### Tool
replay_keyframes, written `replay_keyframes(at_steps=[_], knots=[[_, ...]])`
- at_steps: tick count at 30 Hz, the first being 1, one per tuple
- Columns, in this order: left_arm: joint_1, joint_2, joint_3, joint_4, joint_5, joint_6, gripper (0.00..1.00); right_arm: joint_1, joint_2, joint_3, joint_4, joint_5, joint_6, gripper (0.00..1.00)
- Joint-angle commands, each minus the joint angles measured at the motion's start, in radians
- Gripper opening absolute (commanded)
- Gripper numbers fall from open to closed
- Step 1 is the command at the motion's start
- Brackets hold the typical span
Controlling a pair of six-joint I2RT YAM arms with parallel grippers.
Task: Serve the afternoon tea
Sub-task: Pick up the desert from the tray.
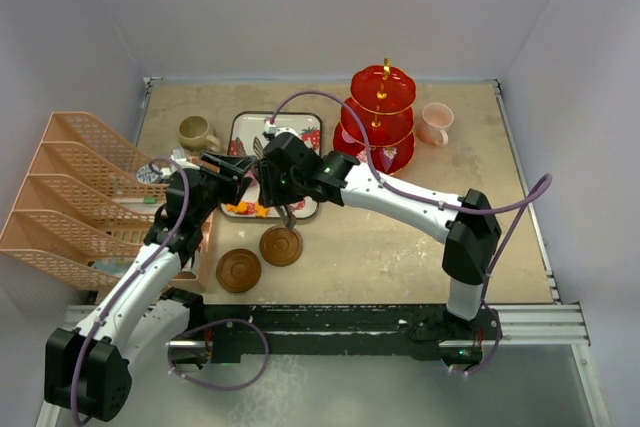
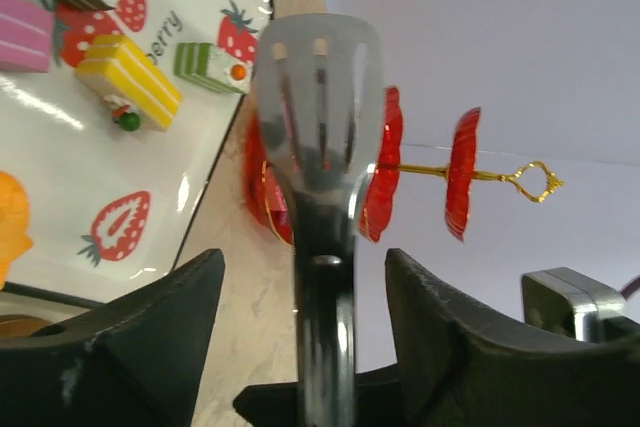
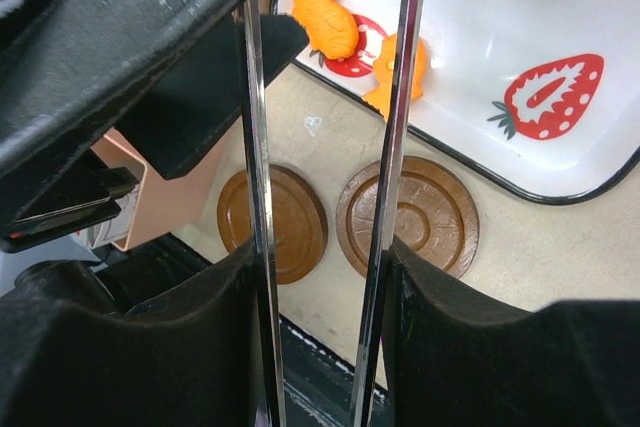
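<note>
Over the strawberry tray (image 1: 300, 132), your two hands are meeting. Your left hand (image 2: 300, 277) is open; your right hand (image 3: 320, 277) is clasping long tweezers (image 3: 395, 147). Toy sweets (image 2: 128, 79) are lying on the tray. Far right on the desk (image 1: 400, 257), the red stand (image 1: 380, 117) is standing beside the pink mug (image 1: 436, 124); two coasters (image 3: 408, 215) are sitting near the tray.

Red three-tier stand (image 1: 380, 117) upright, pink mug (image 1: 435, 124) beside, olive mug (image 1: 196, 133) far-left, two brown coasters (image 1: 260, 258) near edge.

Tray (image 1: 250, 127) middle hidden under both arms.
</note>
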Motion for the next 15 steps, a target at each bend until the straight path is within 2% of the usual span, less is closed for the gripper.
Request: replay_keyframes(at_steps=[1, 5, 10, 15], knots=[[-0.006, -0.027, 0.047, -0.144, -0.042, 0.089, 0.68, -0.020, -0.062, 0.013, -0.011, 0.058, 0.012, 0.46], [-0.006, -0.056, 0.118, -0.358, -0.136, 0.211, 0.77, -0.058, -0.078, -0.029, -0.043, 0.074, -0.002, 0.46], [-0.005, -0.028, 0.278, -0.585, -0.342, 0.436, 0.86, -0.112, -0.115, -0.109, -0.064, 0.072, -0.016, 0.45], [-0.003, 0.009, 0.379, -0.634, -0.410, 0.625, 0.89, -0.166, -0.170, -0.168, -0.057, 0.073, -0.035, 0.45]])
